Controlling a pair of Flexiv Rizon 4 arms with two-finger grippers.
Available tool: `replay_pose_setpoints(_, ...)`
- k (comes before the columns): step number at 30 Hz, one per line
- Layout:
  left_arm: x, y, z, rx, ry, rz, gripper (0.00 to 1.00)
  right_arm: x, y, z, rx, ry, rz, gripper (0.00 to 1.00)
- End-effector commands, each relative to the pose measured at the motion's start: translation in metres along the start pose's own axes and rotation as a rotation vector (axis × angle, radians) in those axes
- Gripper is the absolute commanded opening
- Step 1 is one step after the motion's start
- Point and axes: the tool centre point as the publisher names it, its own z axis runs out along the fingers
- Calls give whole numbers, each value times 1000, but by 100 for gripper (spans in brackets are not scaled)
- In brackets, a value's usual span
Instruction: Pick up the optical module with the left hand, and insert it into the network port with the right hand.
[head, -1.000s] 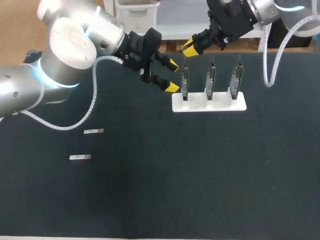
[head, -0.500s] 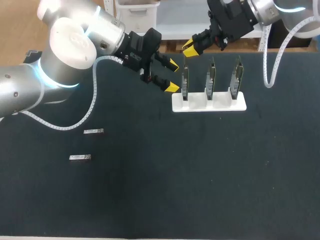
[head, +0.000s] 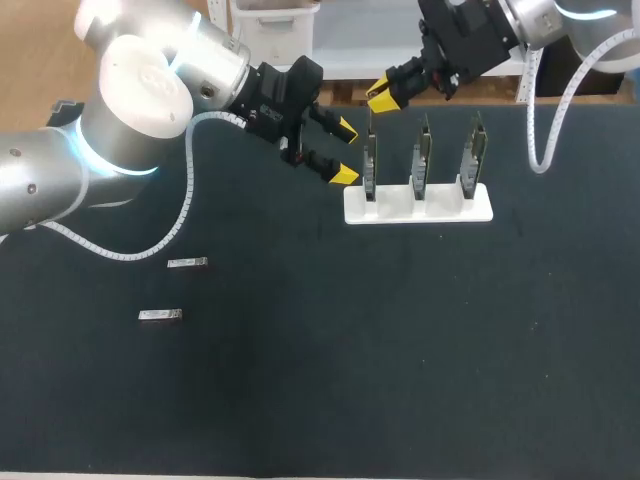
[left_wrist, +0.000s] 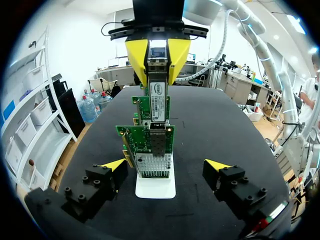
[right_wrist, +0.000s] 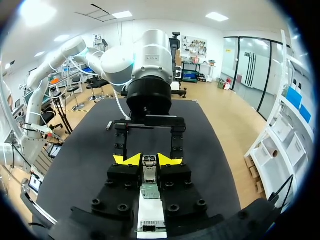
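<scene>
Left wrist view: shows what the head view does not. The right jaws are clamped on the optical module (left_wrist: 157, 102), a slim silver metal bar with a printed label, held upright. Its lower end meets the network port (left_wrist: 154, 144), a metal cage on the nearest green circuit card. Whether it has entered the port cannot be told. The left jaws stand wide open, one yellow tip on either side of that card, touching nothing.

Head view: supplies the count.
- Network cards (head: 423, 155): three, upright in a row, slotted into one white stand (head: 418, 205), a flat rectangular block.
- Loose modules: two, small silver bars, lying flat on the matte black desk (head: 400, 350), one (head: 187, 263) just behind the other (head: 161, 316), well apart from the stand.
- Left arm (head: 130, 100): its jaws just beside the leftmost card.
- Right arm (head: 545, 20): its jaws above that same card.

Right wrist view: the module's end shows between the two yellow tips, with the cards and the stand beneath.
</scene>
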Motion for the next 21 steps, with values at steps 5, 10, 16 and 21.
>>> replay_pose_setpoints(5, -1, 0, 1, -1, 4, -2, 100, 2, -5, 2, -14, -3, 11, 0)
replay_pose_setpoints(10, -1, 0, 1, -1, 4, -2, 100, 1, -5, 3, -14, 2, 13, 0)
replay_pose_setpoints(16, -1, 0, 1, -1, 4, -2, 100, -2, -4, 1, -11, -4, 4, 0)
replay_pose_setpoints(21, -1, 0, 1, -1, 4, -2, 100, -3, -4, 2, -11, -5, 1, 0)
